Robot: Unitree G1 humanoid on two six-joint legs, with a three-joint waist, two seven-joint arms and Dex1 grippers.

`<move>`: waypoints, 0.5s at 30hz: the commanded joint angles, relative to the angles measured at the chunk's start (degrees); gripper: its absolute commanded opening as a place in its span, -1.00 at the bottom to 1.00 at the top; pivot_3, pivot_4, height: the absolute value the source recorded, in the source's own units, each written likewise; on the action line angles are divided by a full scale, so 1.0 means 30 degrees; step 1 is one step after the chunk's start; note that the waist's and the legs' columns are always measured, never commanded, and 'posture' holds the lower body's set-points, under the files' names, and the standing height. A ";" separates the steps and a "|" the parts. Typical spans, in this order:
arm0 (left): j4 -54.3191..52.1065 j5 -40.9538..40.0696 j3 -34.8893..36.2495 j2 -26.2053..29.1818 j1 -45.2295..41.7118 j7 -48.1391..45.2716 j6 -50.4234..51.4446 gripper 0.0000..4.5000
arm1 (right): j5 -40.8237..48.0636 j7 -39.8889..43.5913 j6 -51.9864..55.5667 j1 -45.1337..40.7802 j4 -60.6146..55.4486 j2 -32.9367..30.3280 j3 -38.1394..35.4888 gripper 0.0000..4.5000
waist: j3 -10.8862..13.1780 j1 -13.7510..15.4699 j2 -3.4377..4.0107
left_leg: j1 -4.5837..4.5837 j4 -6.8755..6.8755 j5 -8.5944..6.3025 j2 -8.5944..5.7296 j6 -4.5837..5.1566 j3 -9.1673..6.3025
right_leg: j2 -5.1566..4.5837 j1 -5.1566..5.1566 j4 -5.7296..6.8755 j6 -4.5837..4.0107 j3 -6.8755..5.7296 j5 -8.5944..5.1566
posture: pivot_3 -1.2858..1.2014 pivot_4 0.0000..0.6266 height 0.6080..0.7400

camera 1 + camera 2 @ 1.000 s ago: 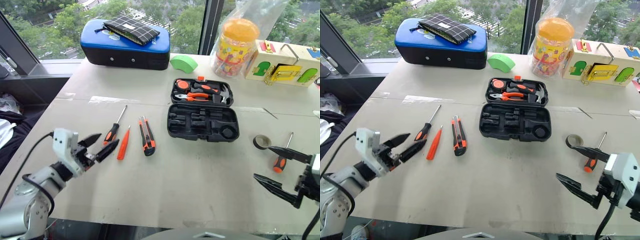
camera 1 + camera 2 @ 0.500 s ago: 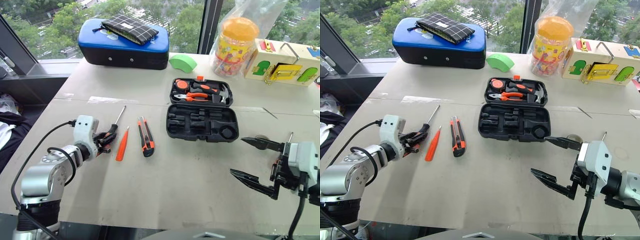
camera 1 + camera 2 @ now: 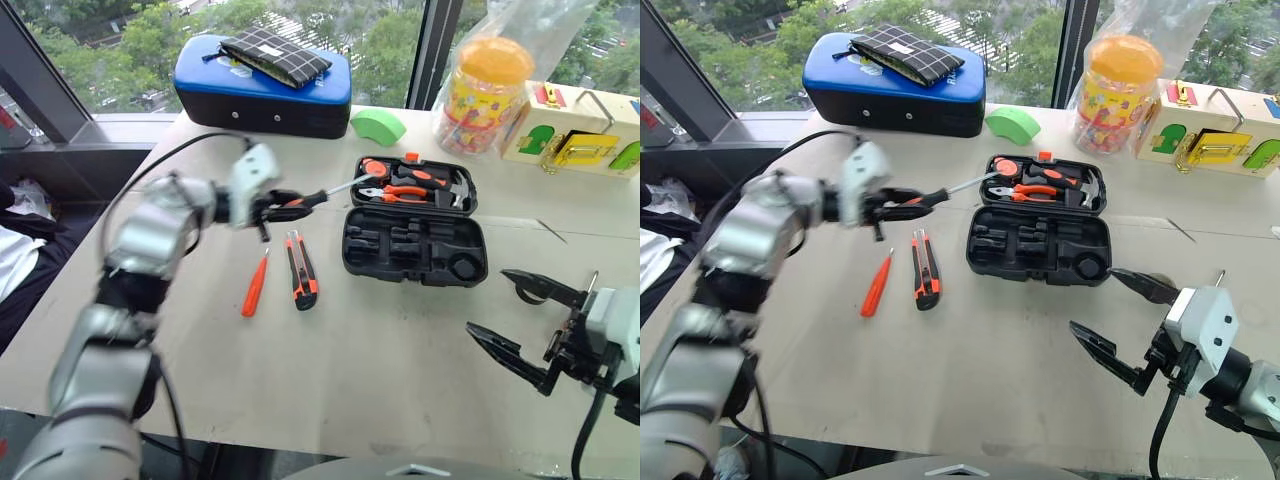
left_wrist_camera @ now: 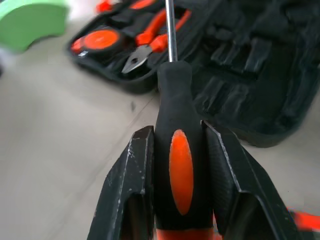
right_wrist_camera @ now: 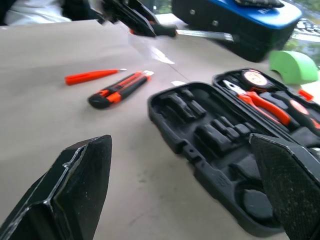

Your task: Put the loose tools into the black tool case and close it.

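- Right gripper (image 3: 527, 322) hung low over the right part of the table, fingers spread wide, nothing in them.
- Orange pen tool (image 3: 254, 285) and utility knife (image 3: 299, 270) lay side by side on the table, left of the case.
- Left gripper (image 3: 283, 208) clamped a screwdriver (image 3: 325, 193) by the handle, in the air, shaft tip pointing at the case.
- Black tool case (image 3: 413, 228) sat open mid-table.

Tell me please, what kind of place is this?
Probably a test room high in a building: a table against windows looking down on trees, set with a tool case, a toy jar and a latch box.
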 commanded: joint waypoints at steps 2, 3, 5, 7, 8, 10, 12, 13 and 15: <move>0.8324 0.3521 -0.2022 -0.2968 -0.4652 -0.1123 -0.6130 -0.64 | -0.0055 -0.0786 -0.0548 0.0595 -0.0755 0.0373 -0.1564 1.00 | 0.0023 -0.0094 -0.0038 | -0.0040 0.0015 -0.0007 0.0001 0.0012 -0.0009 | 0.0019 -0.0009 -0.0026 0.0078 0.0002 0.0041 | 0.03 -0.52 1.00; 0.9948 0.4307 -0.2456 -0.3809 -0.5496 -0.0637 -0.7228 -0.64 | 0.0413 -0.0988 -0.0444 0.0861 -0.0933 0.0527 -0.2073 1.00 | 0.0027 -0.0227 -0.0045 | -0.0045 0.0017 -0.0016 0.0000 0.0029 0.0000 | 0.0021 -0.0010 -0.0032 0.0117 0.0014 0.0043 | 0.03 -0.52 1.00; 1.2252 0.5337 -0.2886 -0.5181 -0.6620 -0.0211 -0.8374 -0.64 | 0.0602 -0.1256 -0.0439 0.1410 -0.1028 0.0830 -0.2826 1.00 | 0.0030 -0.0311 -0.0053 | -0.0042 0.0021 -0.0052 -0.0001 0.0087 0.0013 | 0.0025 -0.0011 -0.0031 0.0215 0.0041 0.0046 | 0.03 -0.52 1.00; 1.3369 0.5696 -0.2752 -0.5975 -0.7113 -0.0297 -0.8811 -0.64 | 0.0682 -0.1321 -0.0387 0.1942 -0.1017 0.1012 -0.3294 1.00 | 0.0031 -0.0412 -0.0053 | -0.0042 0.0018 -0.0080 0.0000 0.0133 0.0005 | 0.0031 -0.0010 -0.0030 0.0249 0.0039 0.0032 | 0.03 -0.52 1.00; 1.3685 0.5740 -0.2624 -0.6245 -0.7243 -0.0610 -0.8811 -0.64 | 0.0706 -0.1318 -0.0396 0.2166 -0.1031 0.1066 -0.3511 1.00 | 0.0032 -0.0453 -0.0053 | -0.0040 0.0017 -0.0096 0.0000 0.0158 0.0005 | 0.0032 -0.0011 -0.0028 0.0259 0.0039 0.0026 | 0.03 -0.52 1.00; 1.4123 0.6217 -0.2679 -0.6610 -0.7395 -0.0376 -0.9132 -0.64 | 0.0952 -0.1172 -0.0471 0.2664 -0.1089 0.1160 -0.4074 1.00 | 0.0034 -0.0570 -0.0049 | -0.0026 0.0013 -0.0113 0.0011 0.0186 0.0006 | 0.0043 -0.0012 -0.0015 0.0270 0.0042 0.0020 | 0.03 -0.52 1.00; 1.4515 0.6716 -0.2764 -0.6779 -0.7491 -0.0136 -0.9063 -0.64 | 0.1148 -0.1113 -0.0564 0.3095 -0.1205 0.1259 -0.4501 1.00 | 0.0036 -0.0558 -0.0049 | -0.0013 0.0008 -0.0114 0.0035 0.0188 -0.0002 | 0.0072 -0.0012 -0.0007 0.0270 0.0047 0.0020 | 0.03 -0.52 1.00; 1.4753 0.7041 -0.2785 -0.6946 -0.7577 0.0368 -0.8942 -0.64 | 0.1215 -0.1106 -0.0579 0.3229 -0.1199 0.1251 -0.4708 1.00 | 0.0035 -0.0547 -0.0049 | -0.0003 0.0010 -0.0114 0.0039 0.0188 -0.0009 | 0.0076 -0.0010 0.0007 0.0269 0.0045 0.0019 | 0.03 -0.52 1.00; 1.5109 0.7536 -0.2791 -0.7172 -0.7700 0.1070 -0.8723 -0.64 | 0.1330 -0.1177 -0.0597 0.3406 -0.1288 0.1246 -0.4959 1.00 | 0.0034 -0.0509 -0.0048 | -0.0002 0.0013 -0.0115 0.0041 0.0188 -0.0009 | 0.0077 -0.0007 0.0006 0.0268 0.0046 0.0019 | 0.03 -0.52 1.00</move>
